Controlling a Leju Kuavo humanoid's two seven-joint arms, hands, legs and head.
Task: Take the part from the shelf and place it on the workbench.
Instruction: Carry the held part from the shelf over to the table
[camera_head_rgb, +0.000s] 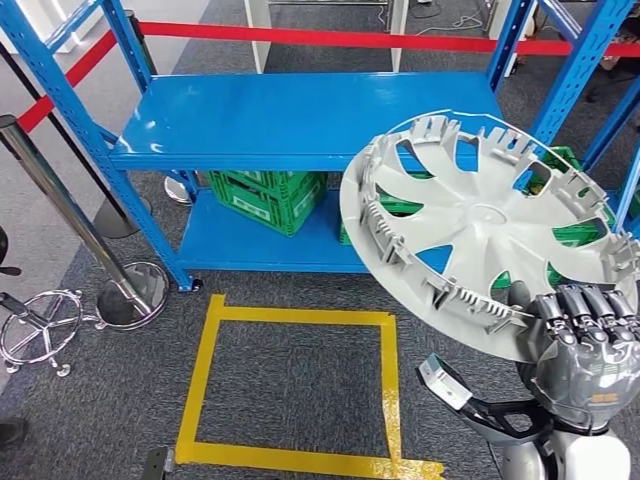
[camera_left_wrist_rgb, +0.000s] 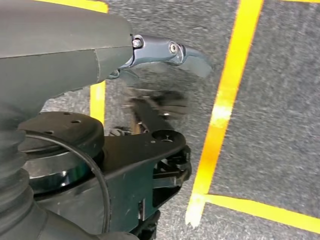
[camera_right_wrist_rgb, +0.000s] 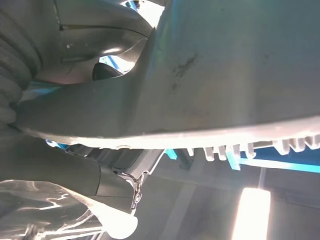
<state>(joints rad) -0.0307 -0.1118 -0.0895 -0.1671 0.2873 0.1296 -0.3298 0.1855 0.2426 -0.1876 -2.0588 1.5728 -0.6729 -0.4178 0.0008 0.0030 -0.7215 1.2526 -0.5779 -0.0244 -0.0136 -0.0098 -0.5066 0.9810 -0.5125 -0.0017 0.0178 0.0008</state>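
We have the part (camera_head_rgb: 483, 225), a silver-grey wheel cover, in our right hand (camera_head_rgb: 585, 340) at about 4 o'clock in the head view; fingers (camera_head_rgb: 581, 300) curl over the near rim, so the right hand is gripping it; the right wrist view puts thumb (camera_right_wrist_rgb: 75, 37) and fingers either side of the rim (camera_right_wrist_rgb: 211, 135), a pinch grip. We judge the edge hold is forced by the shape: a wide thin disc, nothing else to grab; it hangs tilted, clip side up, far edge raised, all the weight cantilevered off one point, so slip or rotation is the risk.

Blue shelf (camera_head_rgb: 302, 120) sits at 12 o'clock, its upper deck bare in front of us; green crates (camera_head_rgb: 272, 195) on the lower level; the part is clear of the shelf, carried in the air in front of it. Yellow floor tape (camera_head_rgb: 294, 320) marks a box at 6 o'clock.

Left hand (camera_left_wrist_rgb: 166, 50) hangs low over the carpet; one finger shows, rest blurred; we cannot tell its state.

Pick looks done; the shelf deck and the taped box are both visible, so a place comes next, we reckon.
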